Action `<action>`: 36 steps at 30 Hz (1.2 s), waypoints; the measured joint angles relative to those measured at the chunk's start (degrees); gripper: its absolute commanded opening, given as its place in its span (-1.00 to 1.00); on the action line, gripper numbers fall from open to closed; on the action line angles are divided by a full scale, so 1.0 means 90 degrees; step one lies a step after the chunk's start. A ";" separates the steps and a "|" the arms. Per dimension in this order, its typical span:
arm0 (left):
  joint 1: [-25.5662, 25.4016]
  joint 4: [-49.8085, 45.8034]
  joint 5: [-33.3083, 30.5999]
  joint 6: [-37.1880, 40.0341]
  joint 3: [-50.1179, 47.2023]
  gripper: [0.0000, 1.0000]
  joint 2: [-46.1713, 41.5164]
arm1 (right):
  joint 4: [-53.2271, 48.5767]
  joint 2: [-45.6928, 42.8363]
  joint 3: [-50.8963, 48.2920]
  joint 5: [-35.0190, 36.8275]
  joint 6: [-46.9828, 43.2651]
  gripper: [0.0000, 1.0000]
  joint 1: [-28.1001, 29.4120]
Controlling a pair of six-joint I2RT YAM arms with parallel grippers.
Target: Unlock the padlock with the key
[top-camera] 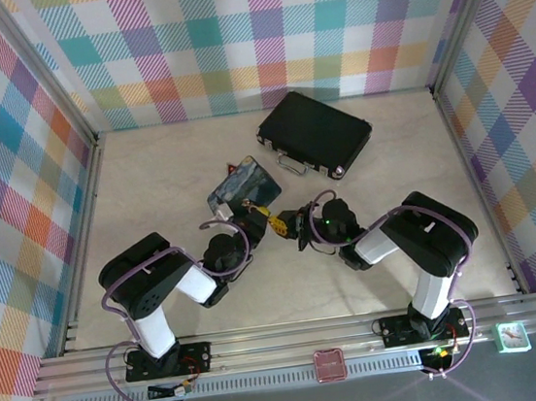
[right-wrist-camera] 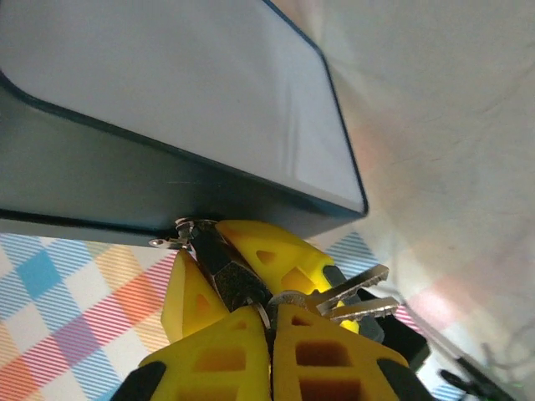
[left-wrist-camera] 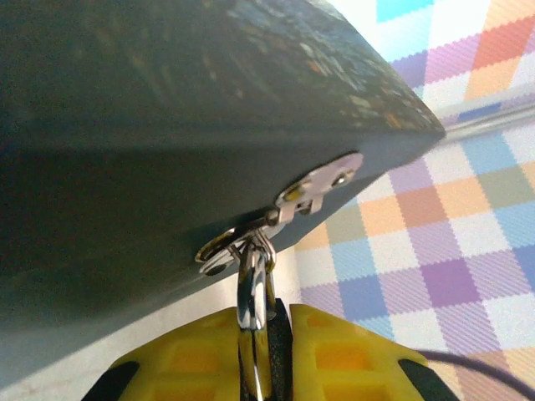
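The tiny dark padlock (right-wrist-camera: 227, 280) hangs by its thin chrome shackle (left-wrist-camera: 253, 280) from the hasp (left-wrist-camera: 284, 209) on the painted blue tin (top-camera: 242, 186). My left gripper (left-wrist-camera: 266, 368) is shut on the padlock, its yellow fingers (right-wrist-camera: 276, 255) either side of the dark body. My right gripper (right-wrist-camera: 271, 334) meets it from the opposite side, shut on the key (right-wrist-camera: 288, 302) at the padlock's bottom end. The key's blade is hidden between fingers and lock. Two spare keys (right-wrist-camera: 359, 288) on the same ring stick out to the right. From above, both grippers (top-camera: 256, 223) (top-camera: 301, 226) meet just in front of the tin.
A black briefcase (top-camera: 316, 134) with silver latches lies behind and right of the tin. Checked walls (top-camera: 30, 171) enclose the pale table (top-camera: 148, 176) on three sides. The tin's dark side (left-wrist-camera: 167, 125) looms close over the left wrist camera.
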 measured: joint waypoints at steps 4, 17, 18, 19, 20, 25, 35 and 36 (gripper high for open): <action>-0.0119 -0.0029 0.0248 -0.0109 0.0005 -1.00 0.0075 | -0.0886 -0.0532 -0.0131 -0.0529 -0.1321 -0.39 -0.0452; -0.0357 -0.0682 0.0408 -0.0085 -0.0017 -1.00 0.0330 | -0.7091 -0.4770 0.0894 0.1100 -0.7179 -0.02 -0.1064; -0.0430 -0.0872 0.0391 -0.0090 0.0027 -1.00 0.0262 | -0.7402 -0.4860 0.0916 0.1234 -0.7470 -0.01 -0.1064; -0.0491 -0.1052 0.0393 -0.0092 0.0063 -1.00 0.0194 | -0.7635 -0.4911 0.0920 0.1333 -0.7686 -0.01 -0.1064; -0.0563 -0.1331 0.0401 -0.0104 0.0119 -1.00 0.0083 | -0.7873 -0.4942 0.0920 0.1430 -0.7900 0.00 -0.1064; -0.0923 -0.3436 0.0347 -0.0211 0.0612 -1.00 -0.0593 | -0.8476 -0.4954 0.0913 0.1700 -0.8449 -0.07 -0.1064; -0.1161 -0.5229 0.0209 -0.0471 0.1226 0.74 -0.0920 | -0.8454 -0.4690 0.0673 0.1965 -0.8699 0.20 -0.1047; -0.1161 -0.5365 0.0180 -0.0508 0.1229 0.81 -0.1093 | -0.8459 -0.4660 0.0648 0.1991 -0.8714 0.24 -0.1030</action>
